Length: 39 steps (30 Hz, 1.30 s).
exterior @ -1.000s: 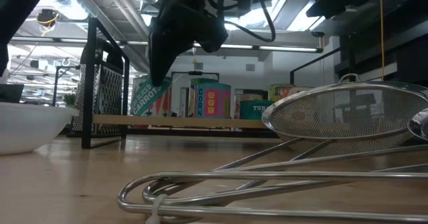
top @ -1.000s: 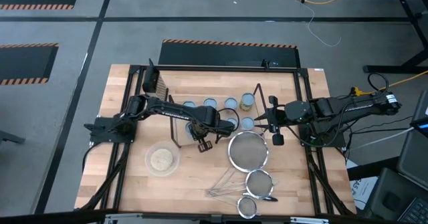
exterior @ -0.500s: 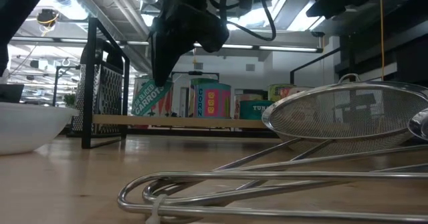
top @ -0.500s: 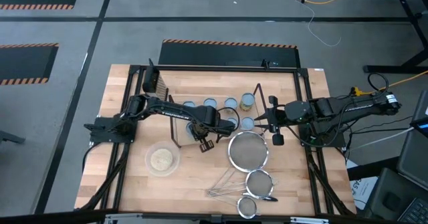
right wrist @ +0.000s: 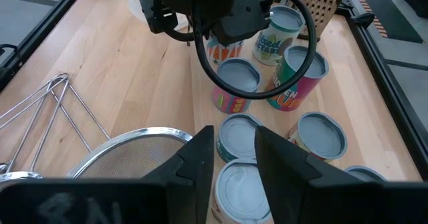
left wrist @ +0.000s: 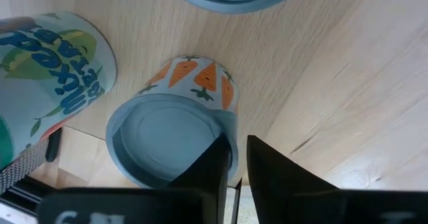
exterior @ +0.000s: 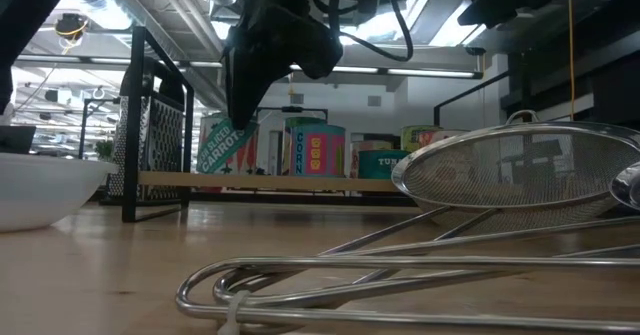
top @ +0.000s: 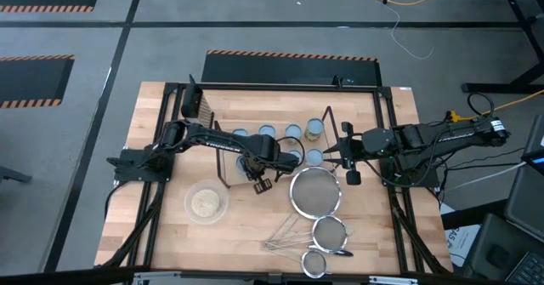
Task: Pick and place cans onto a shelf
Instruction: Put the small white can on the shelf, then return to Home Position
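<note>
Now left gripper parting slightly, fingers loosening around rim of carrot can. Can tilted a moment ago, now sits lower beneath jaws on shelf, seemingly released, though contact hard to judge. Neighbouring cans just beside it. Right gripper part open, empty, hovering over cans. Likely means placement done.

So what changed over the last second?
In the low view the left gripper shifted slightly, and more of the tilted carrot can's label now shows beneath it. Whether the can has been let go cannot be told. The right gripper, the other cans, the shelf and the strainers stayed put.
</note>
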Available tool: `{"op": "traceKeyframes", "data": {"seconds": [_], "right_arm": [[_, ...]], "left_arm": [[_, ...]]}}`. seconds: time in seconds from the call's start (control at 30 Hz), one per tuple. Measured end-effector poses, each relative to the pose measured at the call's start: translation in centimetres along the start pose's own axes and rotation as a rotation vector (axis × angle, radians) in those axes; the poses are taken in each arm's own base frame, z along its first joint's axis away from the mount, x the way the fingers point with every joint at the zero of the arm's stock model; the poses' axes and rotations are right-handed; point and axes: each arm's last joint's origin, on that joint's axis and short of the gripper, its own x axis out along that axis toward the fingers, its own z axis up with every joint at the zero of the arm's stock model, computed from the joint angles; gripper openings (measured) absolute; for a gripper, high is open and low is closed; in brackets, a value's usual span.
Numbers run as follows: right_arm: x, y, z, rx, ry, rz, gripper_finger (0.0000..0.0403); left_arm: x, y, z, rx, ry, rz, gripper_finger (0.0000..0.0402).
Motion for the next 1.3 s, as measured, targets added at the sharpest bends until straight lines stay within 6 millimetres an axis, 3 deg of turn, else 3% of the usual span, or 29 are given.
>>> {"op": "traceKeyframes", "data": {"seconds": [0.27,0.97,1.13,1.3], "right_arm": [[0.0,0.0,0.0,0.000,0.000,0.000,0.0113],[0.0,0.0,0.0,0.000,0.000,0.000,0.0113],[0.0,0.0,0.0,0.000,0.000,0.000,0.0113],[0.0,0.0,0.0,0.000,0.000,0.000,0.0113]], "left_arm": [[0.0,0.0,0.0,0.000,-0.003,0.006,0.0071],[-0.9,0.0,0.0,0.000,-0.014,0.000,0.0067],[-2.3,0.4,-0.8,0.004,-0.038,-0.014,0.0067],[-5.0,1.0,-2.5,0.019,-0.142,-0.006,0.0067]]}}
